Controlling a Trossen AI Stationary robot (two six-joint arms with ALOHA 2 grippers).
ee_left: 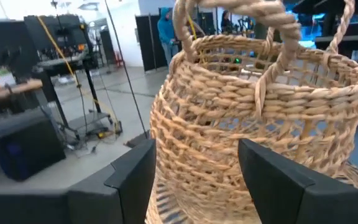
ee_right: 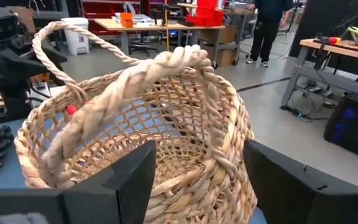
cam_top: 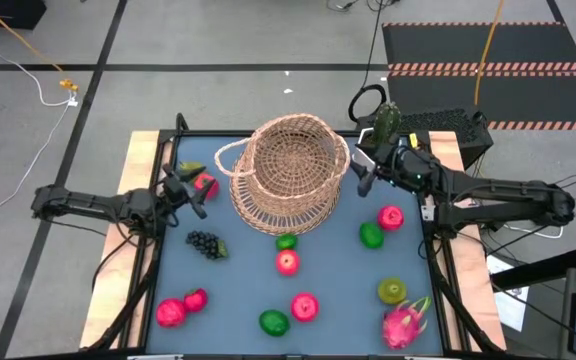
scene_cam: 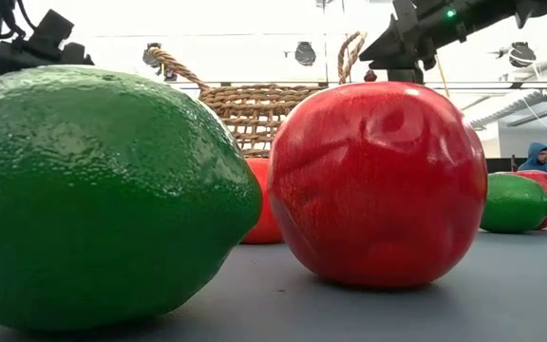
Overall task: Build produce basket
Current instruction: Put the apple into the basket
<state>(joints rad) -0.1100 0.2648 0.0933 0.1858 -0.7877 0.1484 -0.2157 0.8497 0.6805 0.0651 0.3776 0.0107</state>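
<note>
The tan wicker basket (cam_top: pixel 288 175) stands on its base at the table's far middle, with rope handles at its rim; it also shows in the low view (scene_cam: pixel 254 114). My left gripper (cam_top: pixel 192 192) is open just left of it, and its wrist view (ee_left: pixel 196 152) faces the basket's outer wall (ee_left: pixel 241 106). My right gripper (cam_top: pixel 363 175) is open at the basket's right rim, and its wrist view (ee_right: pixel 199 155) looks into the basket past a braided handle (ee_right: pixel 135 87). Toy fruits lie on the mat: grapes (cam_top: pixel 205 244), limes (cam_top: pixel 286 241), apples (cam_top: pixel 287 262) and a dragon fruit (cam_top: pixel 405 322).
A red apple (cam_top: pixel 206 183) and a green fruit (cam_top: pixel 188 168) lie right by my left gripper. A potted cactus (cam_top: pixel 385 122) stands behind my right arm. A lime (cam_top: pixel 371 236) and an apple (cam_top: pixel 391 217) lie at right. A lime (scene_cam: pixel 103 190) and an apple (scene_cam: pixel 378 180) fill the low view.
</note>
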